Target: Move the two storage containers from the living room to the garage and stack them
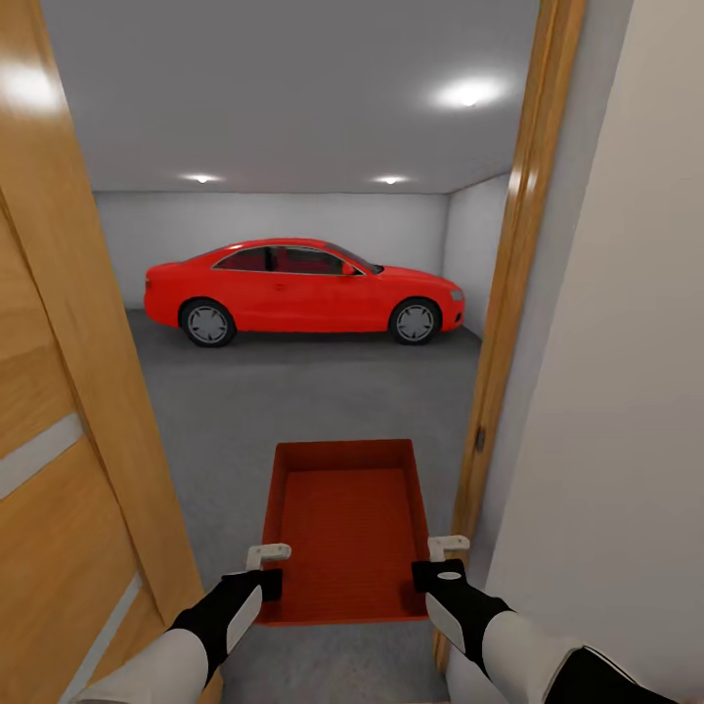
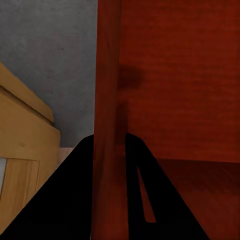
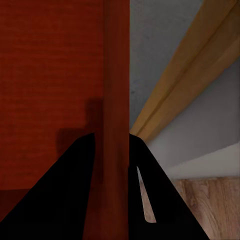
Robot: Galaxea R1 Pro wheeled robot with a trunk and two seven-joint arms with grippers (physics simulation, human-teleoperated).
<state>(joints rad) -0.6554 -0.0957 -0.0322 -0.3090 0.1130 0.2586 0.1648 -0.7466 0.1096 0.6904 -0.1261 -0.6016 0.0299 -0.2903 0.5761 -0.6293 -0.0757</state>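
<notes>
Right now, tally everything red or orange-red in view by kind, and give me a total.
Storage container, orange-red, held at its side walls by the left claw and the right claw: 1
Car, red, parked at the garage's far wall: 1
Total: 2

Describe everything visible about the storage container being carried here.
The storage container is an orange-red rectangular plastic-looking bin, open-topped, empty, with plain walls and a finely ribbed bottom. It is held level in the doorway, long axis pointing into the garage, above the grey floor. The left gripper is shut on its left wall and the right gripper on its right wall, near the end closest to the robot; the wrist views show each wall between dark fingers.
</notes>
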